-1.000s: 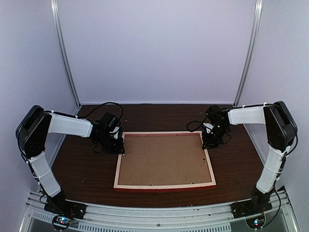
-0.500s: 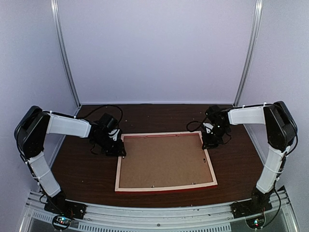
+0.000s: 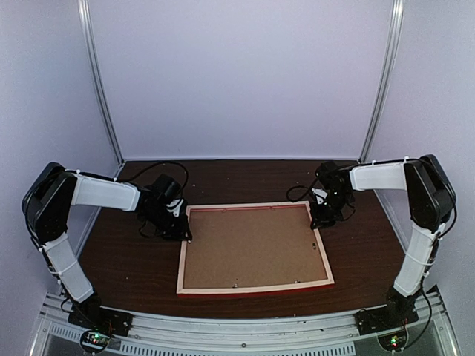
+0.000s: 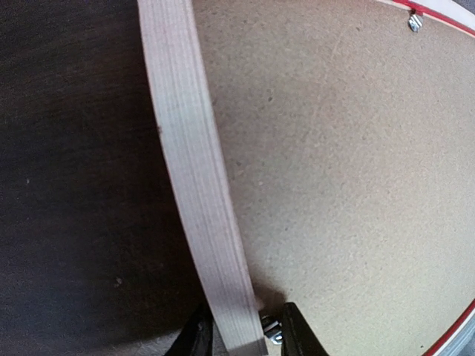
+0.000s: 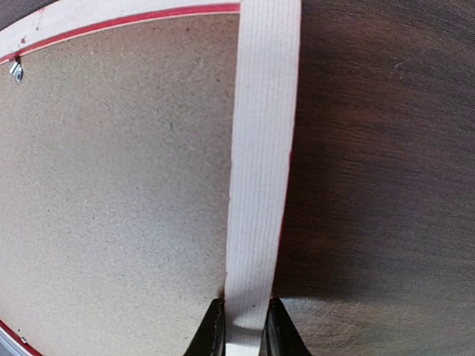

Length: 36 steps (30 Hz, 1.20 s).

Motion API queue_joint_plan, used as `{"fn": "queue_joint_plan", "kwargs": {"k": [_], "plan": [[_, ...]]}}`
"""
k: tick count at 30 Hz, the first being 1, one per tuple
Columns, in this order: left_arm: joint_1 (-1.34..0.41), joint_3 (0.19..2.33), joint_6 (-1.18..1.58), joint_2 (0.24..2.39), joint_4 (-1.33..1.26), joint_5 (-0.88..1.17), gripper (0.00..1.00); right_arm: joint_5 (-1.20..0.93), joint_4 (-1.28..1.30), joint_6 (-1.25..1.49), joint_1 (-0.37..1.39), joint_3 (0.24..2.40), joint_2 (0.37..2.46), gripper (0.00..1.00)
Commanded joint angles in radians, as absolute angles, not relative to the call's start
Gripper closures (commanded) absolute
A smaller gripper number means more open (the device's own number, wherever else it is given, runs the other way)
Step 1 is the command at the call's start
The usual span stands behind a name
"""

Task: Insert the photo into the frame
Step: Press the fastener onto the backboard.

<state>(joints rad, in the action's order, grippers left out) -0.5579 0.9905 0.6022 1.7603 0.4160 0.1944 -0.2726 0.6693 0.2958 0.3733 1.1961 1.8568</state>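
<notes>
As one frame (image 3: 254, 286) lies centre, right gripper (image 5: 241, 330) pinches its rail; left gripper (image 4: 245, 328) straddles another, hold unclear; grippers, two.

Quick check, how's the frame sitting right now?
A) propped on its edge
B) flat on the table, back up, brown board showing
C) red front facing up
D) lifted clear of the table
B: the frame lies flat with its pale wood back up and the brown board filling it; only a thin red line shows along its near edge.
</notes>
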Motion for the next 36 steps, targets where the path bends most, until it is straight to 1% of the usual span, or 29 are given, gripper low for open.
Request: {"fn": "queue_joint_plan", "kwargs": {"k": [1, 8, 12, 15, 16, 18, 22, 26, 30, 36], "plan": [[-0.568, 0.982, 0.565, 1.791, 0.53, 0.154, 0.74, -0.273, 0.674, 0.26, 0.376, 1.198, 1.928, 0.89], [-0.564, 0.989, 0.575, 1.792, 0.525, 0.17, 0.79, -0.274, 0.681, 0.259, 0.375, 1.213, 1.936, 0.89], [-0.554, 0.955, 0.621, 1.77, 0.479, 0.181, 0.84, -0.28, 0.682, 0.262, 0.376, 1.211, 1.931, 0.9], [-0.551, 0.931, 0.657, 1.75, 0.443, 0.191, 0.85, -0.284, 0.678, 0.265, 0.376, 1.203, 1.919, 0.9], [-0.551, 0.925, 0.67, 1.747, 0.423, 0.205, 0.84, -0.285, 0.676, 0.267, 0.376, 1.201, 1.917, 0.9], [-0.551, 0.925, 0.683, 1.752, 0.405, 0.236, 0.78, -0.287, 0.674, 0.267, 0.376, 1.2, 1.917, 0.91], [-0.551, 0.954, 0.67, 1.755, 0.437, 0.254, 0.59, -0.292, 0.668, 0.264, 0.376, 1.196, 1.923, 0.91], [-0.551, 0.974, 0.631, 1.721, 0.505, 0.22, 0.47, -0.298, 0.659, 0.263, 0.376, 1.192, 1.928, 0.91], [-0.554, 0.986, 0.598, 1.706, 0.576, 0.181, 0.44, -0.3, 0.655, 0.262, 0.375, 1.192, 1.934, 0.91], [-0.566, 0.989, 0.56, 1.685, 0.661, 0.089, 0.45, -0.3, 0.649, 0.265, 0.376, 1.187, 1.933, 0.91]]}}
